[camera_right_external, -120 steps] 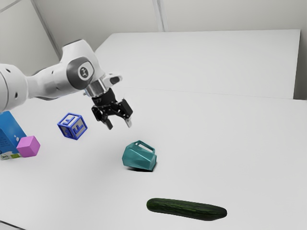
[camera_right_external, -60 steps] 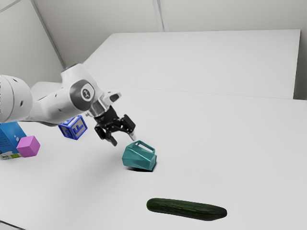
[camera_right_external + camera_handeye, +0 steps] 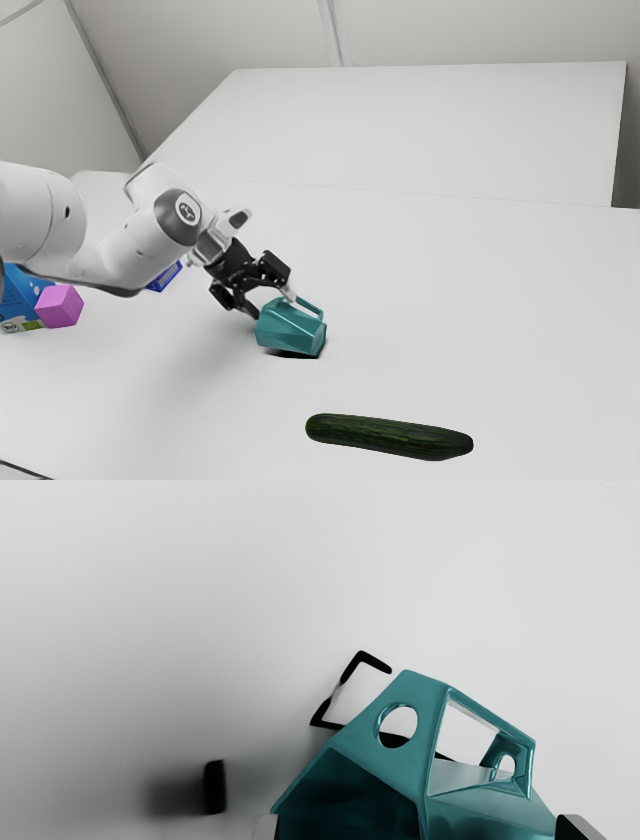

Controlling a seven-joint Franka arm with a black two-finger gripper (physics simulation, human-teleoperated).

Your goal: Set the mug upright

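Note:
The teal faceted mug point(image 3: 289, 329) lies on its side on the white table, its handle pointing up. Over its exterior-view-left end, my gripper point(image 3: 274, 305) is low, one finger near the handle and the other by the mug's near-left end. In the wrist view the mug point(image 3: 385, 775) spans the space between the two wide-apart fingertips of the open gripper point(image 3: 421, 827). Both tips are close beside the mug's sides; its lower part is cut off there.
A dark green cucumber point(image 3: 388, 437) lies nearer the exterior view's bottom. At that view's left are a pink cube point(image 3: 60, 306), a blue box point(image 3: 22, 290) and a blue letter block point(image 3: 166, 277), partly hidden by the arm.
My hand has come down and toward the exterior view's right, from above the table to around the mug's end. The arm now covers much of the letter block. The mug has hardly moved.

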